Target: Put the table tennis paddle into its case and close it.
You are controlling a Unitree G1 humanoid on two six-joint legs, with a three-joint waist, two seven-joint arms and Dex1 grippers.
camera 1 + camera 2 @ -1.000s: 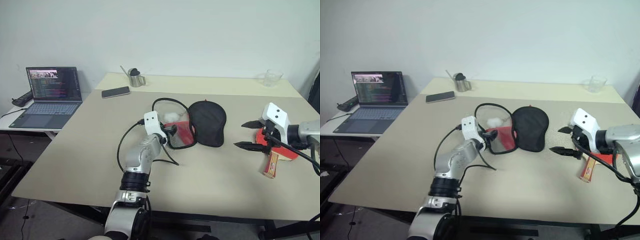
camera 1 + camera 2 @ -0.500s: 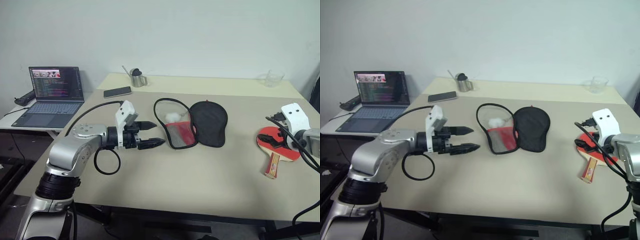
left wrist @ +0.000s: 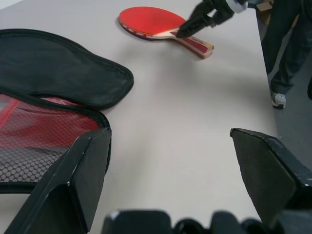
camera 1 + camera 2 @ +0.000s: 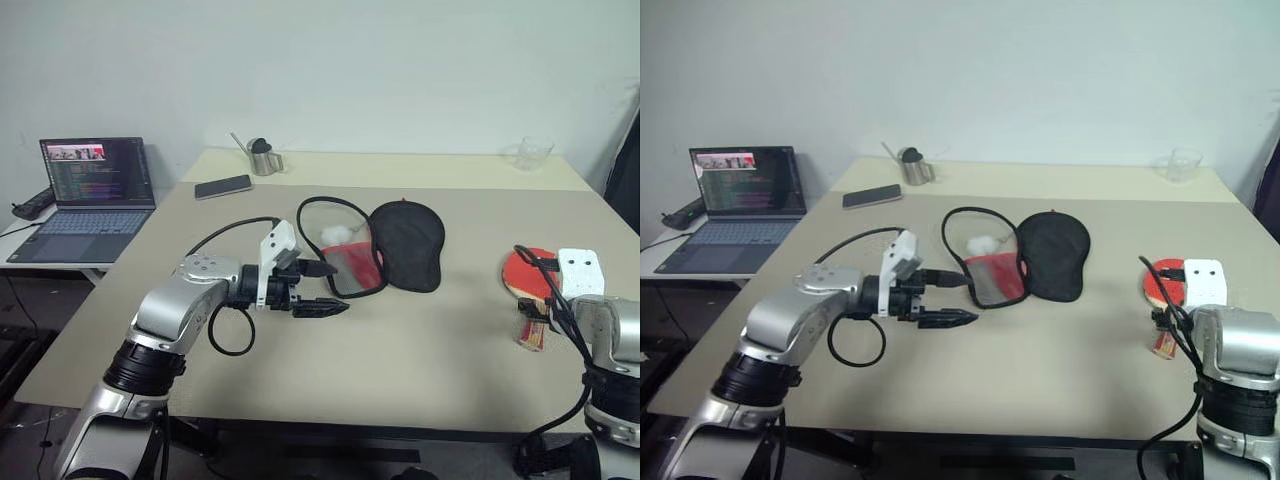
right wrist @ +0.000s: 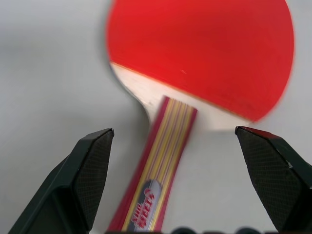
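My right fingers (image 5: 92,170) are spread over the stiff, light table tennis paddle (image 5: 195,63); I'd pinch its wooden handle (image 5: 156,180).

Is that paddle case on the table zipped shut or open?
Open. The case lies spread on the table, black flap folded aside, red lining and mesh pocket exposed.

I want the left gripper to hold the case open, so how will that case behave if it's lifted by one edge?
The case will likely flop: it lies flat with a soft black flap folded aside. The mesh pocket looks thin, so it probably sags rather than staying open. It seems light and may slide on the smooth table if the open left gripper pushes it.
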